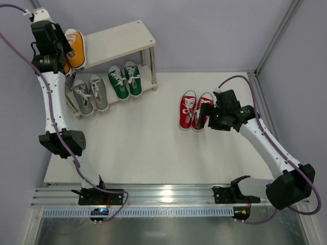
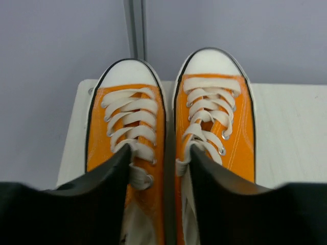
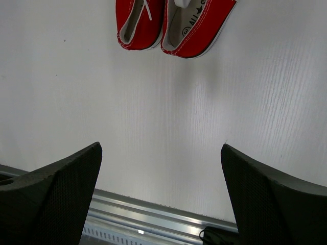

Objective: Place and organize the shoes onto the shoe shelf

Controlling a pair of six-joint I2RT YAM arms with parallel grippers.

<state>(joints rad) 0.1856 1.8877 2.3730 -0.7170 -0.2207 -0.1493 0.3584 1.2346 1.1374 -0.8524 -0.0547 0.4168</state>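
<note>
- Opening my left hand (image 2: 159,153) on the orange sneakers (image 2: 209,117), one finger inside each collar, I release them over the left end of the shoe shelf (image 2: 291,138), top board; I cannot tell whether the soles touch.
- Light, soft canvas: pinching both inner walls together seems the surest hold, though they may squash.
- My right hand (image 3: 161,147) gapes wide above the counter (image 3: 153,102), red sneakers (image 3: 173,25) just ahead.
- Grey sneakers (image 1: 90,94) and green sneakers (image 1: 125,80) sit on the lower tier.

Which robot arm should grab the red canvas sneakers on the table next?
Right. The right arm has open jaws beside the red canvas sneakers; the left arm is at the pale wooden shelf, jaws releasing the orange canvas sneakers.
</note>
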